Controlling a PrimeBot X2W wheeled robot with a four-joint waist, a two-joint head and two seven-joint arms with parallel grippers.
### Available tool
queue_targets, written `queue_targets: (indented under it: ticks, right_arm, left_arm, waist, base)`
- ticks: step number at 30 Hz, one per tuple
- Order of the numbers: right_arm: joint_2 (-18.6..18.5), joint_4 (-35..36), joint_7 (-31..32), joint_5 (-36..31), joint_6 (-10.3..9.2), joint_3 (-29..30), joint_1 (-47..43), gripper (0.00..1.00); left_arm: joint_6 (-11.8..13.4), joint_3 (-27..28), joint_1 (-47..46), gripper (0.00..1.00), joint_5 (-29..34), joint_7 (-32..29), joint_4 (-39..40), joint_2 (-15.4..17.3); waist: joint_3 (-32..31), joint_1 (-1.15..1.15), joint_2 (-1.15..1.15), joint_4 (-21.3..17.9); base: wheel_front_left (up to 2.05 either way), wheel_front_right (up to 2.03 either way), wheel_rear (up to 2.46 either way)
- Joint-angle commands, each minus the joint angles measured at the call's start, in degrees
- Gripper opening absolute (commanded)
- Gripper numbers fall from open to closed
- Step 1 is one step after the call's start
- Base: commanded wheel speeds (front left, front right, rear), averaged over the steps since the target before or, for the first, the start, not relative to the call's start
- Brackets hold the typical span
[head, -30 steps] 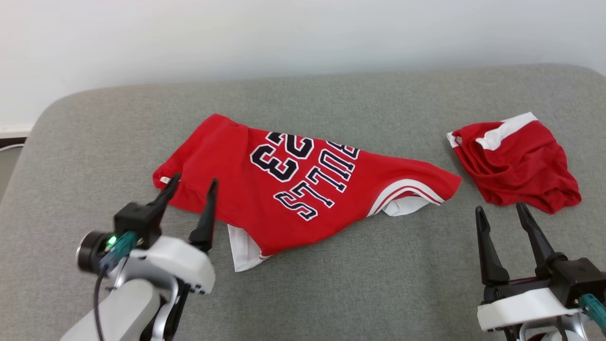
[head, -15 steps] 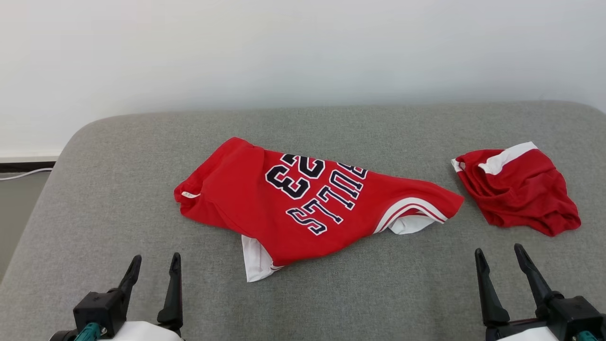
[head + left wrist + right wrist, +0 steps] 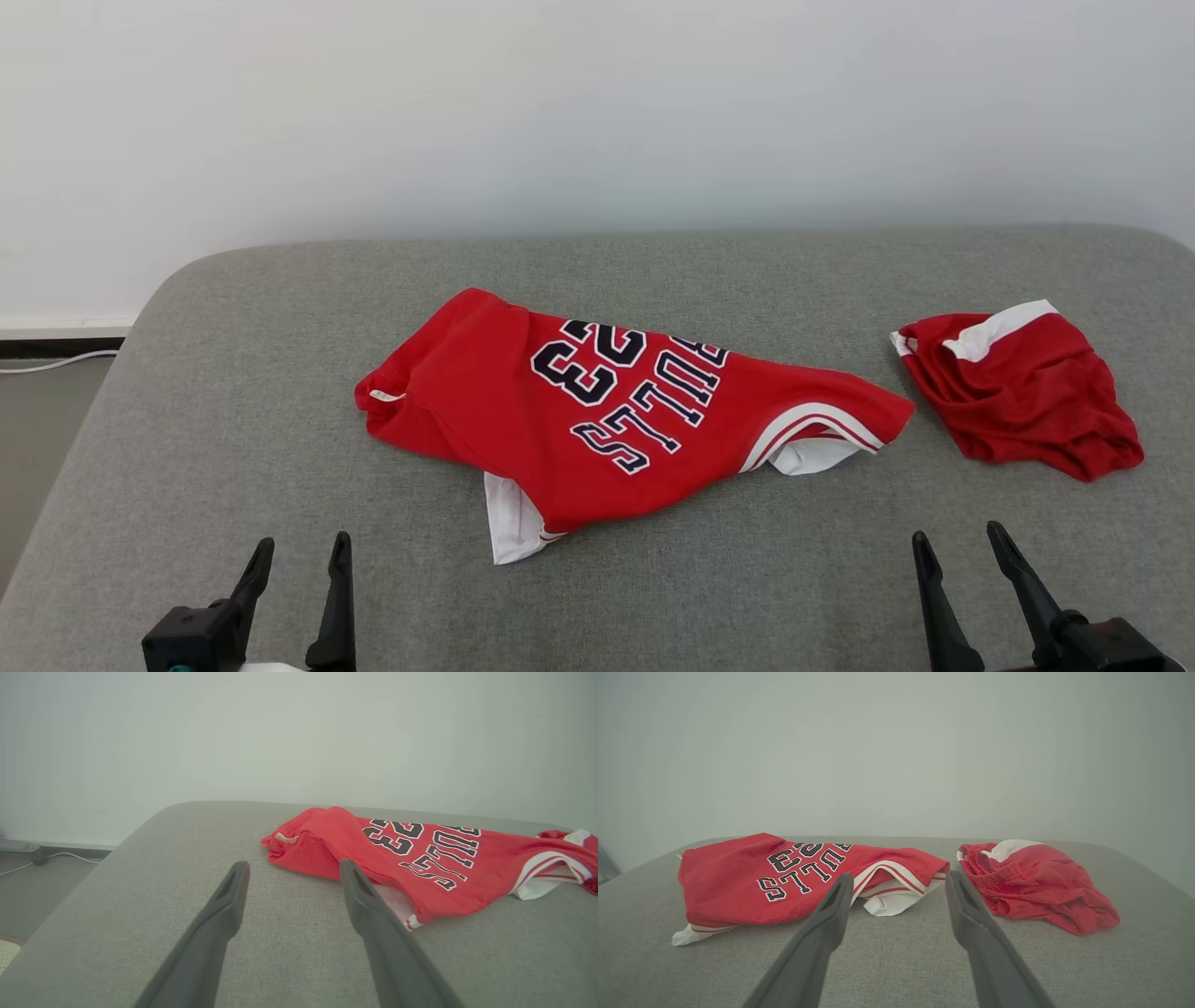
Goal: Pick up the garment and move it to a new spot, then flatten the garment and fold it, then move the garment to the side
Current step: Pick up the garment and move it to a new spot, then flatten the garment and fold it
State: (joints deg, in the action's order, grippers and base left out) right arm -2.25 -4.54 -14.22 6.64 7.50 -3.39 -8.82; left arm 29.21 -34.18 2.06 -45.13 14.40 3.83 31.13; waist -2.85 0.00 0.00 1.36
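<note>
**Head view: red jersey lies mid-cushion, both grippers wide and empty**

The red jersey (image 3: 616, 411) lies roughly in the middle of the grey cushion (image 3: 233, 392), loosely doubled over, its number and lettering facing up. White trim pokes out at its near edge and at its right end. Red shorts (image 3: 1022, 387) sit in a crumpled heap just beside that right end, apart from it. The left gripper (image 3: 303, 541) and the right gripper (image 3: 958, 532) hover at the near edge, both with fingers spread wide, holding nothing and well clear of the cloth.

Judging by the skewed, rumpled cloth, the jersey still has to be flattened and folded before it is shifted aside, though how neat the layers are underneath is hard to tell from these angles.

The main risk is a pinch that catches only the top layer: lifted that way, the jersey could twist and be harder to flatten. Dragging instead of lifting could bunch it on the coarse cushion fabric. Moving it rightward could push it into the shorts and tangle the two.
</note>
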Motion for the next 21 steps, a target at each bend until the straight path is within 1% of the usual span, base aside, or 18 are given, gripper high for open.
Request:
queue_targets:
  ticks: [1, 21]
  right_arm:
    - [-0.63, 1.40, -0.77, 0.40, -0.01, -1.39, 1.18, 1.00]
    - [-0.63, 1.25, -0.77, 0.66, -0.01, -1.86, 2.28, 1.00]
  left_arm:
    - [-0.22, 2.65, -1.85, 1.00, 0.14, 0.60, 0.91, 1.06]
    - [0.12, 2.73, -2.07, 1.00, 0.34, 0.43, 1.78, 0.78]
  waist:
    - [-0.03, 0.00, 0.00, 0.03]
    - [0.71, 0.00, 0.00, 0.25]
  base:
    - [0.00, 0.00, 0.00]
    - [0.00, 0.00, 0.00]
